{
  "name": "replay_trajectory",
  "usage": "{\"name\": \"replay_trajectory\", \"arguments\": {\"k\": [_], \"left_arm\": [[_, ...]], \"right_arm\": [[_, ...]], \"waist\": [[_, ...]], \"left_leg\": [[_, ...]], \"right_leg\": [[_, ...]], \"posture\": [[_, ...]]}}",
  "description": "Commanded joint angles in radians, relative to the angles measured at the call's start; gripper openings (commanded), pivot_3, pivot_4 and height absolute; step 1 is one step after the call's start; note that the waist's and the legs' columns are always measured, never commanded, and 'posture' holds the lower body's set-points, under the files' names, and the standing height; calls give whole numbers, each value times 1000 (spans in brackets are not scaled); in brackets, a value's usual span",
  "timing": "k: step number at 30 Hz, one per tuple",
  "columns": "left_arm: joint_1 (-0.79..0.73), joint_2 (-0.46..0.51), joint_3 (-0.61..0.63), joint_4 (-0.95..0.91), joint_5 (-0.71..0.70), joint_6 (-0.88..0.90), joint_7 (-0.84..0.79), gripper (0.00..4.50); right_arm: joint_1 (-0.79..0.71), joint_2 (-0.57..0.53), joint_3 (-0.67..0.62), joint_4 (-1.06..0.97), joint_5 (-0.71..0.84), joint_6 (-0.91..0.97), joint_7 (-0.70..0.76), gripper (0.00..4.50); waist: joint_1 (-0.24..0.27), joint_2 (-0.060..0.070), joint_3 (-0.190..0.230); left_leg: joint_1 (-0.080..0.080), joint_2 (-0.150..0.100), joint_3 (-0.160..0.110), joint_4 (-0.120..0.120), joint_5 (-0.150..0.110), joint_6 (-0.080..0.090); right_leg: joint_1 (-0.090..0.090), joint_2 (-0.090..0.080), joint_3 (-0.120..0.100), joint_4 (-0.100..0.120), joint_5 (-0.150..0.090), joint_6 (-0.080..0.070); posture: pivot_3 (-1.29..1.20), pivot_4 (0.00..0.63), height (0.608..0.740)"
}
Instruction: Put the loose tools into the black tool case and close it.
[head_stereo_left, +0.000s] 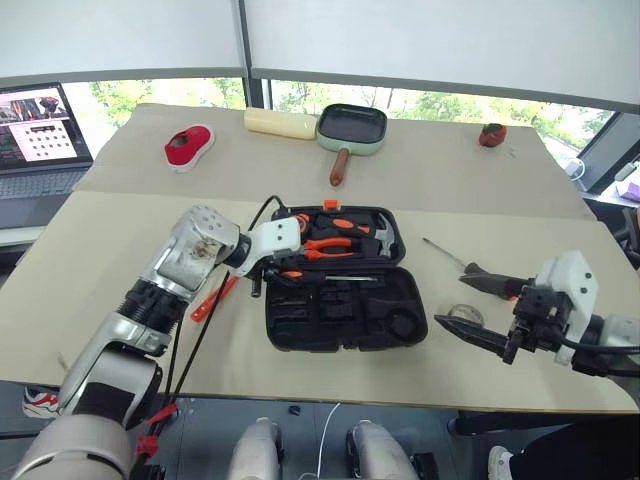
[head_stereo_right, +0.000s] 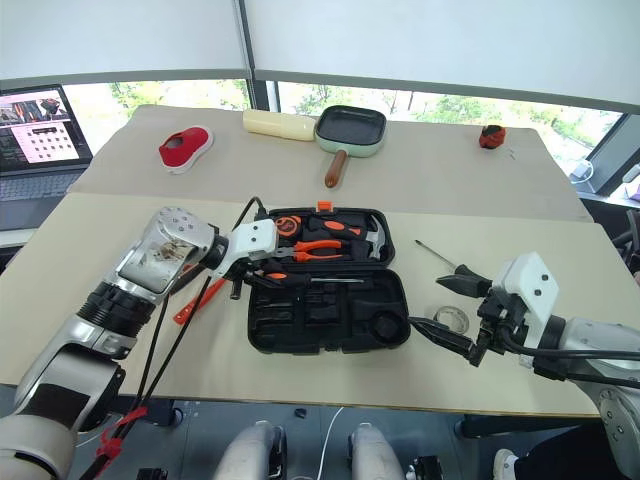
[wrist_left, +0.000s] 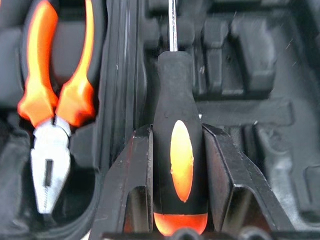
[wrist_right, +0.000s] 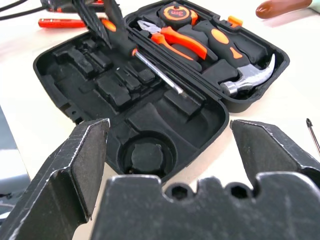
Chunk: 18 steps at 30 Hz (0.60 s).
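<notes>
Two beige benches stand pushed together, their seam running across the middle. Behind them, white roller blinds hang low over a row of windows, split by a dark mullion; a strip of glass beneath shows green trees in daylight. An open laptop sits on a grey desk off to the left, its screen lit. Below the near bench edge the floor is dark grey.
</notes>
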Motion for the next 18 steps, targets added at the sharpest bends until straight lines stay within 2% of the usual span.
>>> {"name": "replay_trajectory", "arguments": {"k": [1, 7, 9, 10, 16, 17, 18], "left_arm": [[-16, -4, 10, -1, 0, -11, 3, 895], [-18, -27, 5, 15, 2, -16, 12, 895], [-26, -38, 15, 16, -8, -8, 17, 1897], [-30, -41, 22, 10, -16, 1, 15, 2140], [-53, -24, 77, -62, -73, 38, -4, 4303], [-58, -26, 88, -66, -80, 50, 3, 4458], [-60, -31, 98, -67, -84, 52, 13, 4281]], "right_arm": [[-4, 10, -42, -26, 10, -25, -15, 4500], [-10, 13, -37, -27, 10, -27, -24, 4500], [-11, 13, -35, -27, 10, -27, -24, 4500], [-11, 13, -35, -28, 11, -27, -24, 4500], [-10, 13, -35, -28, 16, -25, -22, 4500], [-11, 14, -32, -27, 16, -25, -23, 4500], [-12, 16, -29, -26, 16, -25, -24, 4500]], "waist": [[0, 0, 0], [2, 0, 0], [4, 0, 0], [6, 0, 0], [8, 0, 0], [7, 0, 0], [7, 0, 0]], "left_leg": [[0, 0, 0, 0, 0, 0], [0, 0, 0, 0, 0, 0], [0, 0, 0, 0, 0, 0], [0, 0, 0, 0, 0, 0], [0, 0, 0, 1, 0, 0], [0, 0, 0, 1, 0, 0], [0, 0, -1, 1, 0, 0]], "right_leg": [[0, 0, 0, 0, 0, 0], [0, 0, 0, 0, 0, 0], [0, 0, 0, 0, 0, 0], [0, 0, 0, 0, 0, 0], [0, 0, 0, 0, 0, 0], [0, 0, 0, 0, 0, 0], [0, 0, 0, 0, 0, 0]], "posture": [[0, 150, 740], [0, 150, 740], [0, 150, 740], [0, 150, 740], [0, 150, 740], [0, 150, 740], [0, 150, 740]]}}
